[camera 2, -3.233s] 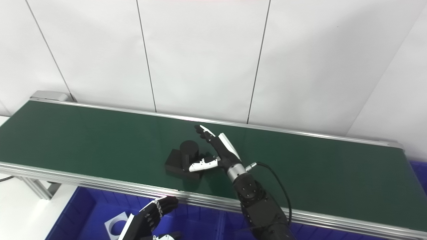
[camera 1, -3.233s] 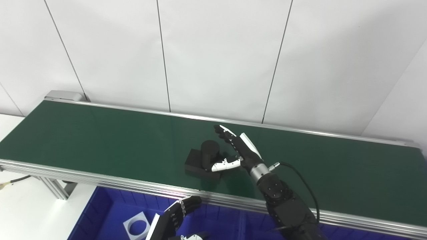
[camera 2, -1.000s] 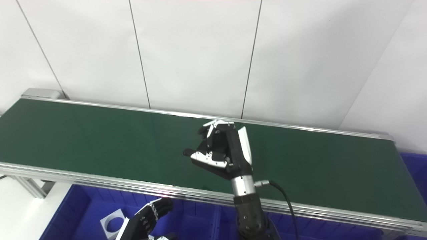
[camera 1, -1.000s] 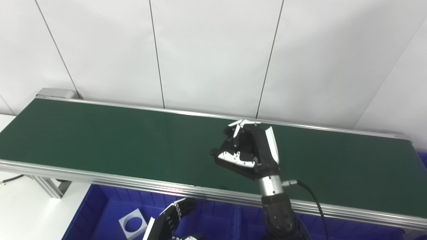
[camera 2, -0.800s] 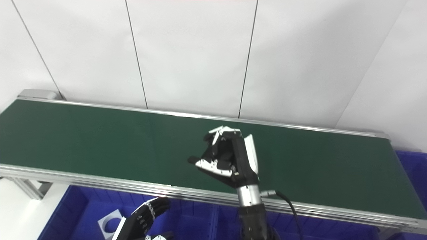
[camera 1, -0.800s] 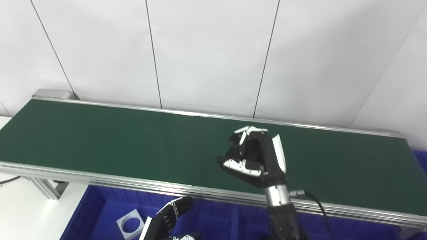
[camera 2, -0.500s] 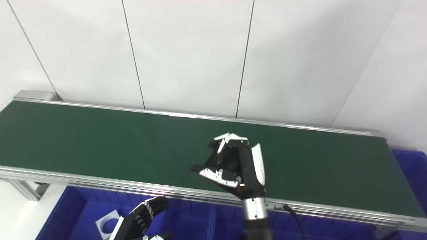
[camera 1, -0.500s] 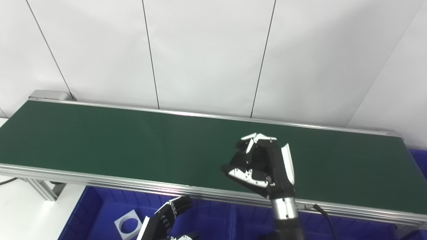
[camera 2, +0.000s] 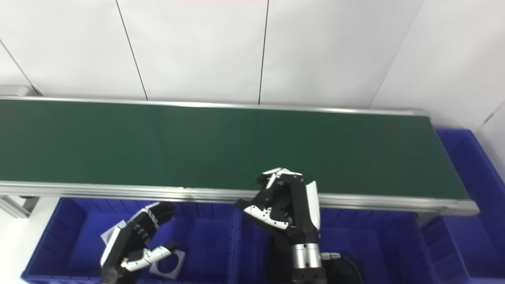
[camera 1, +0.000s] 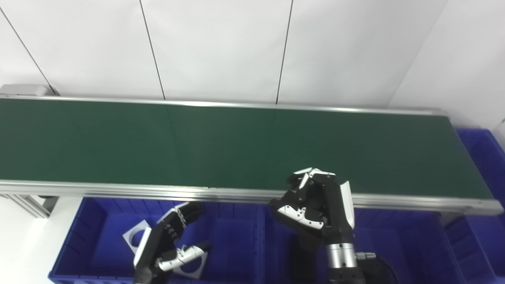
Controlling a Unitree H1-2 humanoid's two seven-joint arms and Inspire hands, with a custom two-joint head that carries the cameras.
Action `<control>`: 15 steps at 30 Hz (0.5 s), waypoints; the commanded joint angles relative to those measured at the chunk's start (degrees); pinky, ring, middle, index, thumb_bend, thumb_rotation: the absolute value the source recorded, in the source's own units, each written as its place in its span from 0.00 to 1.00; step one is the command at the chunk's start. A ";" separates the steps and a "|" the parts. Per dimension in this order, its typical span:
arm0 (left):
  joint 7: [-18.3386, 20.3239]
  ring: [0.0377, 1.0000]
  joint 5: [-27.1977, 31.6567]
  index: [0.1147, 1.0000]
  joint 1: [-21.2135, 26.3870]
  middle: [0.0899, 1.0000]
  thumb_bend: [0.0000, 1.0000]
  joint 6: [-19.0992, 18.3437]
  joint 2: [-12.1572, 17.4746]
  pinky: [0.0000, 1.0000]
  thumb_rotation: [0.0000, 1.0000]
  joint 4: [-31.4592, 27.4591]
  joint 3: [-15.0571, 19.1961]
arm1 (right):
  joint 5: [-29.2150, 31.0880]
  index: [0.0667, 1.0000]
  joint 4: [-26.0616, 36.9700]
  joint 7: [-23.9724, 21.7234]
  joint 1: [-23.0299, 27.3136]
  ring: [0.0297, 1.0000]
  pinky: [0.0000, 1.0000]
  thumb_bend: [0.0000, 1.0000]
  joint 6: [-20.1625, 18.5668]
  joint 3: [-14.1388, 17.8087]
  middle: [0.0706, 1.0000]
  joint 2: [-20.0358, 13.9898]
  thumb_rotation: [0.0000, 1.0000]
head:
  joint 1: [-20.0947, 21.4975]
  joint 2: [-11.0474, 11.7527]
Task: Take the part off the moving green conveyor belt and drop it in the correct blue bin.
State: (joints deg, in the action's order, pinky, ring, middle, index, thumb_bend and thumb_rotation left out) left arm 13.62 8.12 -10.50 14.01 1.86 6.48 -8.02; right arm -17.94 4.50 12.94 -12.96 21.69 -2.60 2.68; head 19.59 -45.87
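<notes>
Right robot hand [camera 1: 315, 205] (clutching part [camera 1: 305, 193]) now over bin [camera 1: 394, 240].

Black-and-white robot hand [camera 1: 315, 205], silver wrist

We have closed our right hand [camera 1: 315, 205] around the black part [camera 1: 311, 193], lifted it off the green conveyor belt [camera 1: 197, 138], and carried it past the belt's near edge over the middle blue bin [camera 1: 394, 244].
</notes>
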 commanded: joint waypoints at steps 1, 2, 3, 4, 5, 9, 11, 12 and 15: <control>1.19 0.77 1.08 0.68 0.87 0.74 0.64 0.55 0.42 0.81 0.00 -1.97 0.07 | 0.20 0.05 2.47 1.33 -0.28 0.42 0.06 0.53 1.05 0.72 0.46 1.04 0.00 | 0.00 -0.06; 1.25 0.77 1.11 0.68 0.90 0.74 0.64 0.43 0.60 0.80 0.00 -2.11 0.10 | 0.22 0.05 1.95 1.67 -0.80 0.42 0.06 0.53 1.66 1.15 0.46 1.06 0.00 | 0.91 -0.39; 1.24 0.77 1.01 0.68 0.90 0.74 0.64 0.21 0.76 0.79 0.00 -2.32 0.13 | -0.03 0.05 1.46 2.13 -1.28 0.42 0.06 0.53 1.94 1.60 0.46 1.14 0.00 | 1.17 -0.51; 1.28 0.76 1.04 0.68 0.92 0.74 0.64 0.03 0.87 0.79 0.00 -2.41 0.17 | -0.35 0.05 0.92 2.64 -1.69 0.42 0.06 0.53 1.96 2.05 0.46 1.18 0.00 | 1.41 -0.62; 1.32 0.76 1.08 0.68 0.94 0.74 0.64 -0.08 0.94 0.78 0.00 -2.47 0.21 | -0.61 0.05 0.57 2.97 -1.95 0.42 0.06 0.53 1.95 2.36 0.46 1.23 0.00 | 1.41 -0.62; 1.61 0.76 1.13 0.68 1.03 0.74 0.63 -0.05 1.33 0.77 0.00 -2.66 0.27 | -0.77 0.05 -0.15 3.74 -2.37 0.42 0.06 0.53 1.26 3.71 0.46 1.21 0.00 | 2.11 -1.04; 1.50 0.76 1.25 0.67 1.03 0.73 0.63 -0.23 1.33 0.77 0.00 -2.98 0.43 | -0.21 0.05 -0.45 3.76 -2.29 0.42 0.06 0.53 1.48 4.45 0.46 0.74 0.00 | 2.25 -1.14; 1.43 0.76 1.26 0.67 1.03 0.73 0.63 -0.38 1.36 0.77 0.00 -3.09 0.53 | 0.40 0.05 -0.93 3.84 -2.00 0.42 0.06 0.53 1.08 5.13 0.46 0.59 0.00 | 2.37 -1.21; 1.60 0.76 1.55 0.67 0.96 0.74 0.62 -0.85 1.47 0.77 0.00 -3.30 0.68 | 1.77 0.05 -2.75 4.15 -0.90 0.42 0.06 0.53 -0.45 7.15 0.45 0.18 0.00 | 2.36 -1.24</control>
State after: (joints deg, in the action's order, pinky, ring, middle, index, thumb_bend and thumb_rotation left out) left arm 14.56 8.83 -10.48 12.62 3.10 4.96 -7.60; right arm -17.01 1.22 16.01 -14.95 21.59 3.71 3.07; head 21.97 -47.11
